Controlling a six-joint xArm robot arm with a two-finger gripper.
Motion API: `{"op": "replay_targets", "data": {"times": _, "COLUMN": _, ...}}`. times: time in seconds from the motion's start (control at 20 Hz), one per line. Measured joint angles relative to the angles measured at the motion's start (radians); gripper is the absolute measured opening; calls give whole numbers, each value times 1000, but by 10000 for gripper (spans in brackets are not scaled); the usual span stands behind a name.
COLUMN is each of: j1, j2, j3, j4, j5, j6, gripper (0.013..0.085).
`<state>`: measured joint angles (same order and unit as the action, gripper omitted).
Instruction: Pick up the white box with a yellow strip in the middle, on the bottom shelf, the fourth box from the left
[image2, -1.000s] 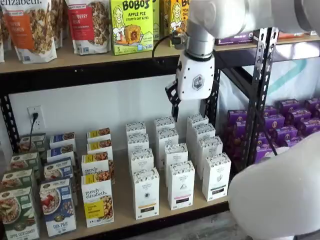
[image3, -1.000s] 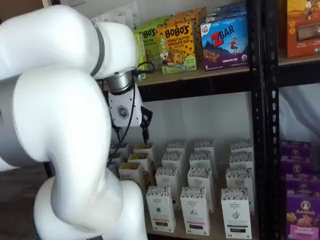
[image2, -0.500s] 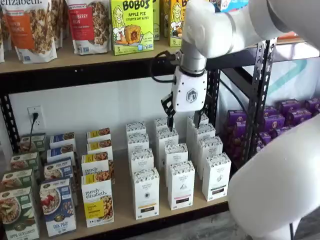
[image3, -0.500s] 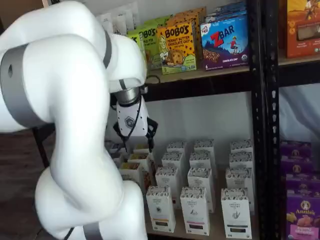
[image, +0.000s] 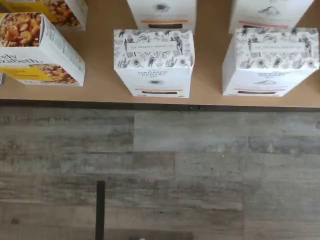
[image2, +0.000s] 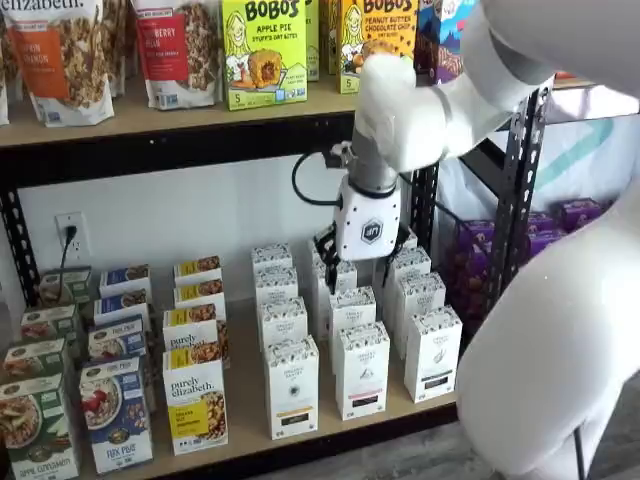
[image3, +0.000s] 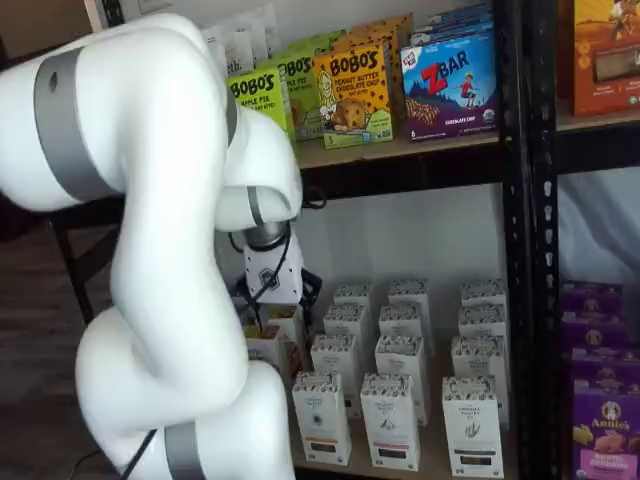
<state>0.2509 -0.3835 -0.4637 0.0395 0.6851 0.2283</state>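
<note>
The white box (image2: 292, 388) stands upright at the front edge of the bottom shelf (image2: 245, 400), heading its row of like cartons, just beside the purely elizabeth box (image2: 195, 402). The gripper (image2: 352, 268) hangs over the cartons farther back, apart from the white box, holding nothing. Its black fingers (image2: 327, 272) are partly hidden; they stand fully apart.

The tall white box (image2: 292, 386) with speckled top and thin yellow-orange strip stands upright at the bottom shelf's (image2: 245, 425) front edge
</note>
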Motion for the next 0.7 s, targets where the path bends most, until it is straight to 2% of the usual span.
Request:
{"op": "replay_targets", "data": {"times": 0.25, "j1": 21, "j2": 74, "j3": 6, "j4": 9, "j5": -81, "j6": 12, "gripper": 850}}
{"op": "replay_targets", "data": {"times": 0.45, "j1": 43, "j2": 156, "j3": -8, "j4": -27, "j5": -143, "j6": 61, "gripper": 850}}
{"op": "replay_targets", "data": {"times": 0.7, "j1": 62, "j2": 277, "j3": -51, "j4": -29, "j5": -224, "j6": 80, "gripper": 850}}
